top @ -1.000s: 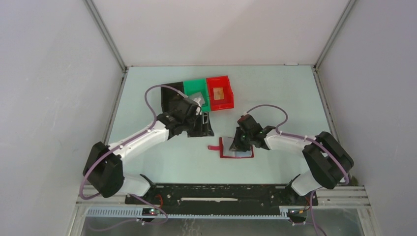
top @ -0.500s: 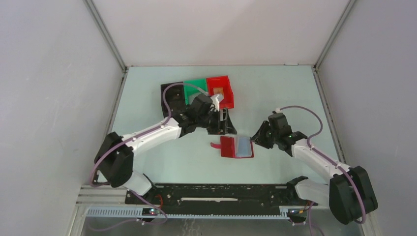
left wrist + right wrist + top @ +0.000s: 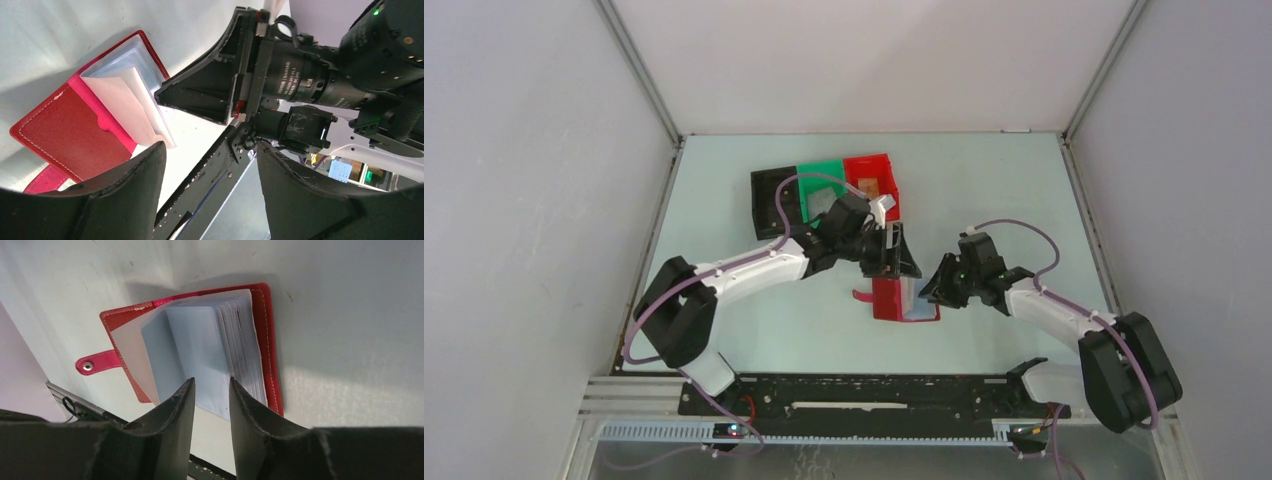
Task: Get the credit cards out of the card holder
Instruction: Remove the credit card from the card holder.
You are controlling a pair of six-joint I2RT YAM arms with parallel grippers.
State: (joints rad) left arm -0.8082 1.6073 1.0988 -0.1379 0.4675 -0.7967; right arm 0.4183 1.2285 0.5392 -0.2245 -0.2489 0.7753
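1. The card holder (image 3: 886, 300) is lying flat and open on the table (image 3: 984, 190), roughly in the middle, right between the two arms. It's cover side down, and the strap tab (image 3: 859, 297) sticks out toward the left arm's side.
2. From the right wrist camera you can see its clear sleeves (image 3: 242, 335) fanned out like book pages. A light blue card (image 3: 200, 345) is sitting in the front sleeve, so that one's inside the holder.
3. The right gripper (image 3: 928, 292) is down at the holder's right edge. Its jaws are only a narrow gap apart, not pressed together, and the tips sit over the blue card's page. I honestly can't tell if they're touching it.
4. The left gripper (image 3: 900, 262) hangs at the far edge of the holder with its jaws spread wide and empty. From its own camera the holder is off to one side of the fingers (image 3: 125, 200). The other arm's finger is poking in at the sleeve edges.
5. At the back of the table there are three bins in a row, touching each other: black bin (image 3: 764, 185), green bin (image 3: 819, 175), red bin (image 3: 854, 165). A tan card (image 3: 870, 187) lies flat in the red one, well apart from the holder.
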